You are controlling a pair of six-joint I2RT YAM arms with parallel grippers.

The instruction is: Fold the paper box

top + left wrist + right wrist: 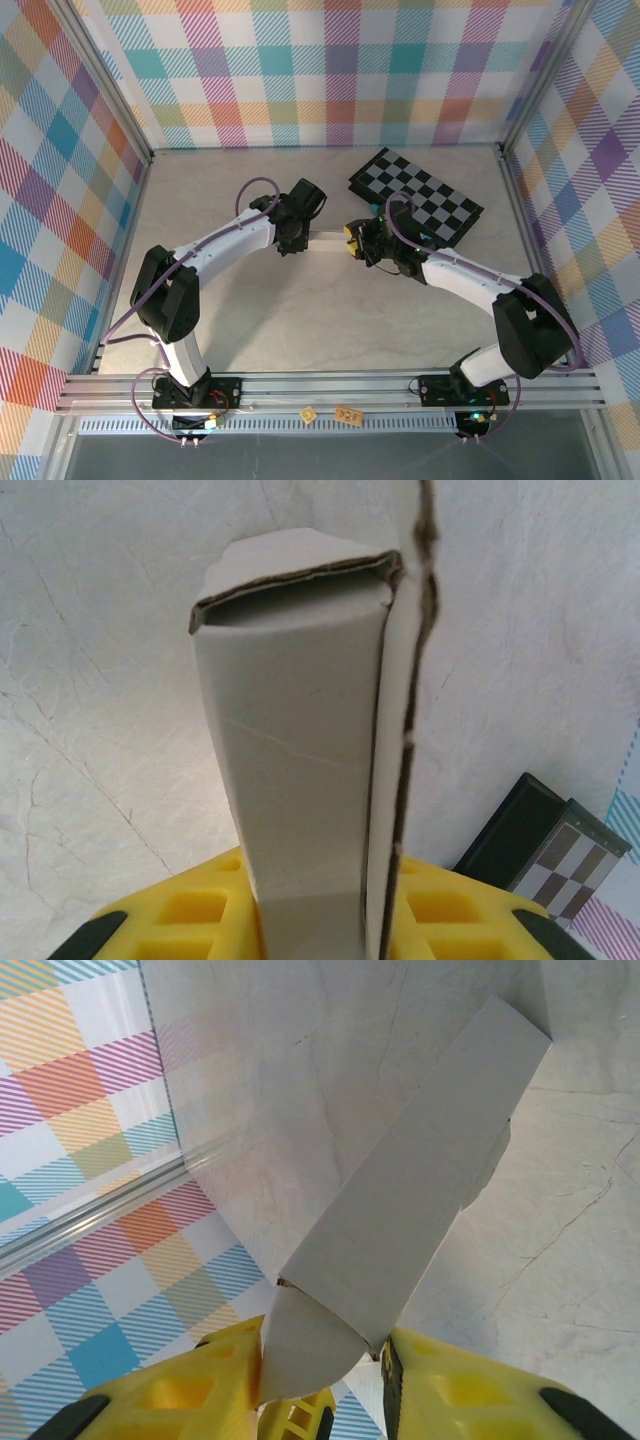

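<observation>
Well, my left gripper [320, 935] is clamped on the paper box [300, 760]. Its yellow fingers [190, 920] squeeze one end, and the box sticks straight out from them with its far end open. One long flap stands loose along the right side.

My right gripper [325, 1380] is at the other end of the box. Its two yellow fingers [470, 1390] sit on each side of a round flap [300, 1350]. They look like they touch the card, but I cannot tell if they really pinch it or just sit beside it.

From above, the box hangs between the two grippers, up off the table [300, 320], near the middle and a bit to the far side. The checkered board [415, 195] lies at the far right, well apart from it.

I think the step now is to tuck that round flap in. To do it well, I should keep the left hand tight and not let it wobble. The right hand should close softly, because the card is thin and will crush. Then I should push the flap straight in, not sideways, so the box does not twist.
</observation>
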